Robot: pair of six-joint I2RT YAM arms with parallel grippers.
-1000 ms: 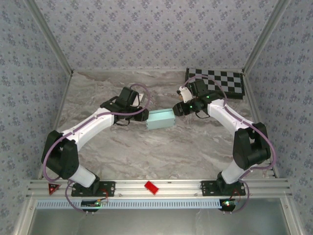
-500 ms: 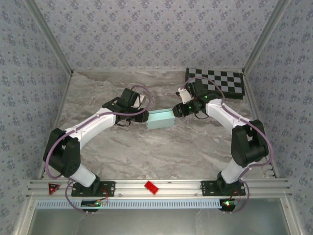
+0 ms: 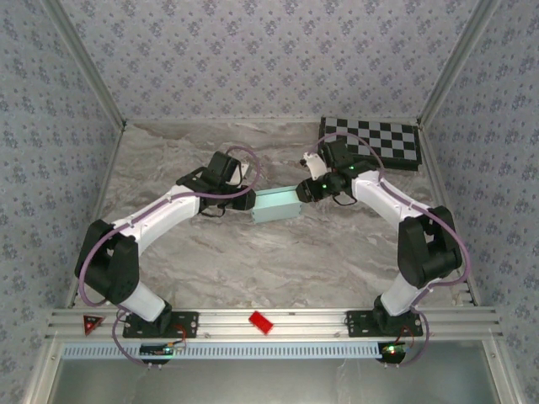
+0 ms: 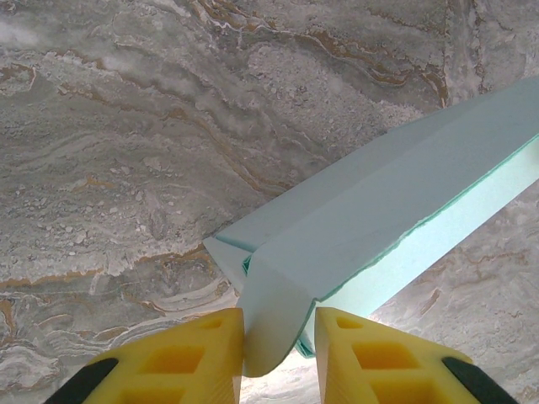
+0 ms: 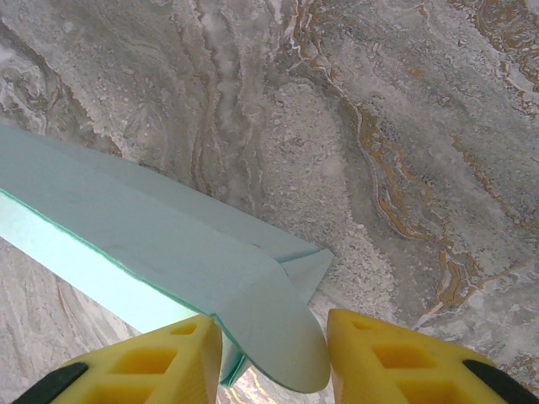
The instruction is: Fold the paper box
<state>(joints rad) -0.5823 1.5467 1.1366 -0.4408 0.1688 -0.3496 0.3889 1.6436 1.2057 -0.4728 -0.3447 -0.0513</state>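
Observation:
The paper box [image 3: 278, 204] is a pale mint, folded-up rectangular box lying on the marble table between the two arms. My left gripper [image 3: 248, 199] is at its left end and my right gripper [image 3: 306, 190] at its right end. In the left wrist view the box [image 4: 396, 210] runs up to the right, and its rounded end flap sits between the yellow fingers [image 4: 202, 353] of the left gripper [image 4: 280, 324]. The flap touches the left finger, and the jaws stand apart. In the right wrist view the box [image 5: 143, 231] has its rounded flap between the spread fingers [image 5: 379, 353] of the right gripper [image 5: 274, 332].
A black-and-white checkered board [image 3: 375, 140] lies at the back right, just behind the right arm. A small red piece [image 3: 261, 321] sits on the front rail between the arm bases. Patterned walls close in the table on three sides.
The right gripper has crept a little left and nearer, up to the box's right end. The left arm shifted slightly toward the box. The box has stayed in place.

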